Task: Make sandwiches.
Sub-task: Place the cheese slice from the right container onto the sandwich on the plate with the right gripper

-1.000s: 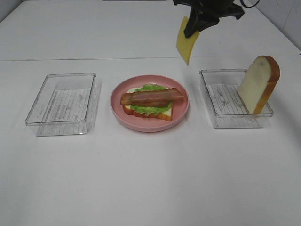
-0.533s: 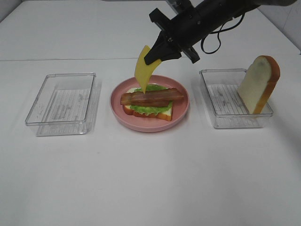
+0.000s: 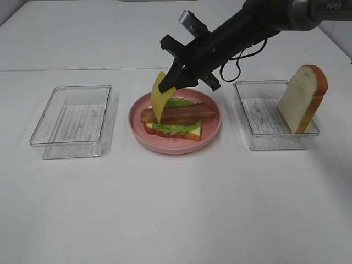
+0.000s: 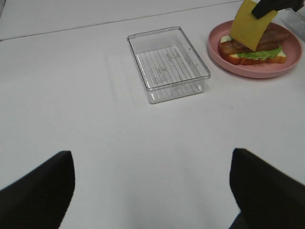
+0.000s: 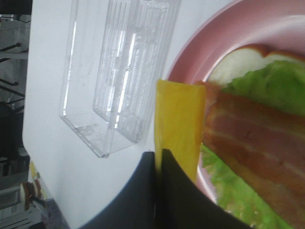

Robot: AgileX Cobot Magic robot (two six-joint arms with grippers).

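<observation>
**Right pincer**: fingers together, clamped on the upper edge of a thin yellow cheese slice. The slice hangs tilted below the pincer. Its lower corner is at one end of the brown bacon strips; whether it touches them cannot be told.

**Sandwich:** it sits open just below and beside this pincer. The bacon lies on a green lettuce leaf, and the leaf on a white bread slice with orange-brown crust. All of it rests on a round pink plate.

**Remaining bread:** a second crusted white bread slice leans upright in a clear plastic rectangular tray. It is well apart from the right pincer, back along its arm.

**Left pincer**: fingers wide apart, holding nothing, above the bare white table. A second clear plastic tray lies ahead of it, with the plate beyond that.
</observation>
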